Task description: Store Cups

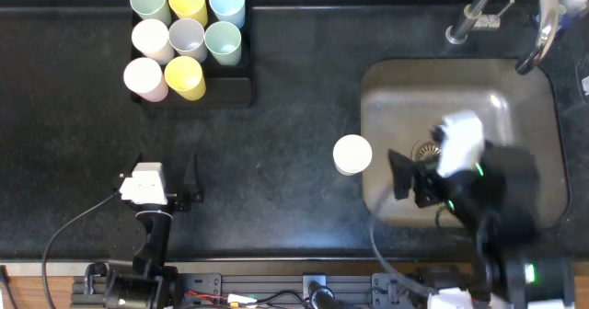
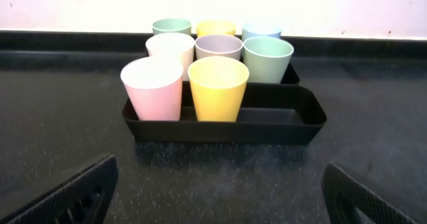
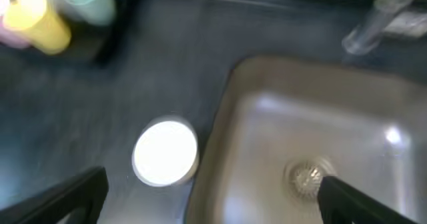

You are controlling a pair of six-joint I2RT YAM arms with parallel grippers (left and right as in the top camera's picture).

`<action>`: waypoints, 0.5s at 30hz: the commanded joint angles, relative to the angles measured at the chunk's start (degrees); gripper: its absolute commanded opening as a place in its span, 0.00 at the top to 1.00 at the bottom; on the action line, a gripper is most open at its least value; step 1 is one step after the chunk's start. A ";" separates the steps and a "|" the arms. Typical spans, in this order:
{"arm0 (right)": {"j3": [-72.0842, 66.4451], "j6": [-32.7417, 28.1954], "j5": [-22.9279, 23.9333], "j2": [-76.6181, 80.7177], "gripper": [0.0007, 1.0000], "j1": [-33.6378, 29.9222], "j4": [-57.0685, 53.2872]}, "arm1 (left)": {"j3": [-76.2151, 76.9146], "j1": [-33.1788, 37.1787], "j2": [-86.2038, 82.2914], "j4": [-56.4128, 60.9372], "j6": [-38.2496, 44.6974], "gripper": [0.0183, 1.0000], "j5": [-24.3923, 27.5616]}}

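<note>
A black tray (image 1: 232, 90) (image 2: 293, 121) at the back left of the dark counter holds several pastel cups upright, among them a pink cup (image 1: 145, 78) (image 2: 154, 89) and a yellow cup (image 1: 185, 77) (image 2: 217, 88) in its front row; the slot beside the yellow one is vacant. A lone white cup (image 1: 352, 154) (image 3: 165, 152) stands on the counter just left of the sink. My left gripper (image 1: 179, 188) (image 2: 217, 194) sits open low on the counter, facing the tray from a distance. My right gripper (image 1: 402, 176) (image 3: 210, 201) hangs open over the sink's left edge, near the white cup.
A steel sink (image 1: 525, 97) (image 3: 347, 117) with a drain (image 1: 427, 150) (image 3: 305, 177) takes up the right side. A tap (image 1: 479, 10) (image 3: 377, 21) stands behind it. Bare counter (image 1: 276, 162) lies between tray and sink.
</note>
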 commanded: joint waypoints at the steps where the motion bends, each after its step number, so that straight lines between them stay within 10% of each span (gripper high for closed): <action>1: 4.59 0.26 5.51 12.55 0.00 8.02 -6.45 | -0.11 -0.28 -0.46 0.02 1.20 0.00 -0.46; 6: 4.76 -0.94 12.96 24.96 0.00 11.30 -7.67 | -0.11 -0.28 -0.46 0.02 1.20 0.00 -0.48; 15: 10.21 -8.07 8.37 38.88 0.00 10.36 -7.65 | -0.11 -0.28 -0.46 0.02 1.20 0.00 -0.46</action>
